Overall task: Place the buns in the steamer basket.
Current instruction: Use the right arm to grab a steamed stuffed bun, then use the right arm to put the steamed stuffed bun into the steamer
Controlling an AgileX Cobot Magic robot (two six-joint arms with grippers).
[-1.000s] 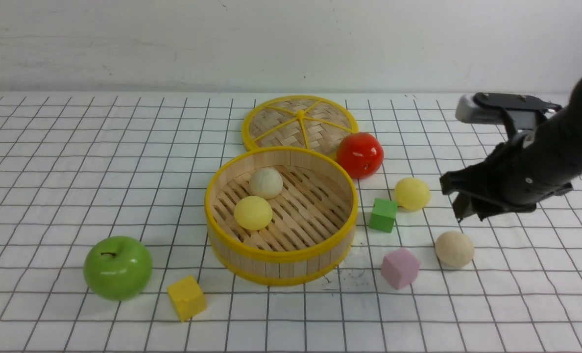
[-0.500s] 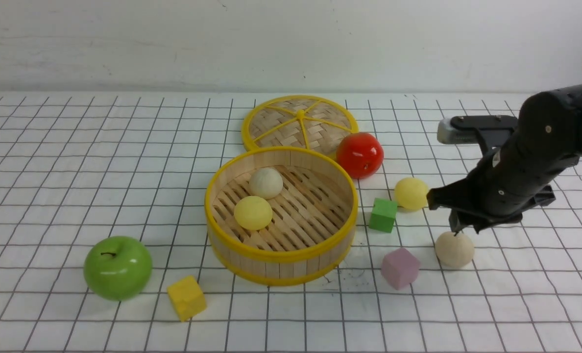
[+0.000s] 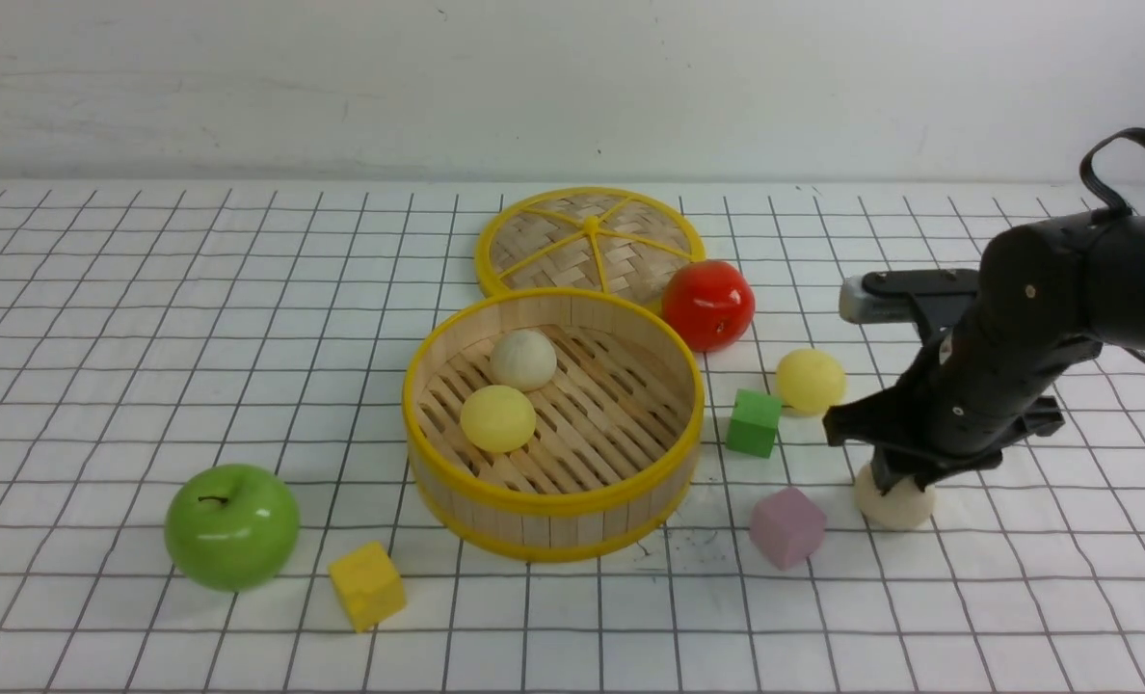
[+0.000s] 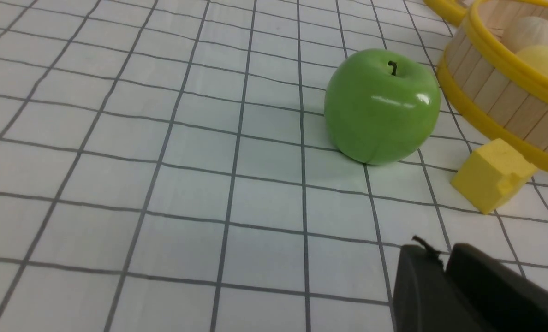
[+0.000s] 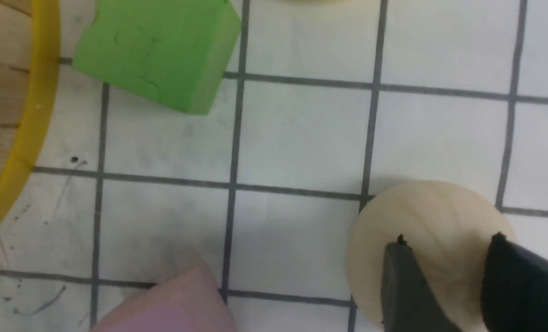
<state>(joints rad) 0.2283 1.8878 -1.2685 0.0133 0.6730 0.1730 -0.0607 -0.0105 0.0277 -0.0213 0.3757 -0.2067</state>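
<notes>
**Halftime: two buns in, two to go**

Front view: a beige bun (image 3: 523, 360) and a yellow bun (image 3: 497, 418) sit in the steamer basket (image 3: 553, 501). Right of it a second yellow bun (image 3: 811, 380) waits, and the right claw (image 3: 891, 472) hangs over the near beige bun (image 3: 895, 506).

Left wrist: left claw (image 4: 444, 276) narrow, empty, facing the green apple (image 4: 381, 106).

Right wrist: jaws parted above that bun, not gripping.

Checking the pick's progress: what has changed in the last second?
The right end effector swung left and down onto the beige bun beside the pink cube; its fingers stand apart over the bun, with no hold visible yet. That bun has not shifted. The basket, the yellow bun outside it and the rest stayed put.
</notes>
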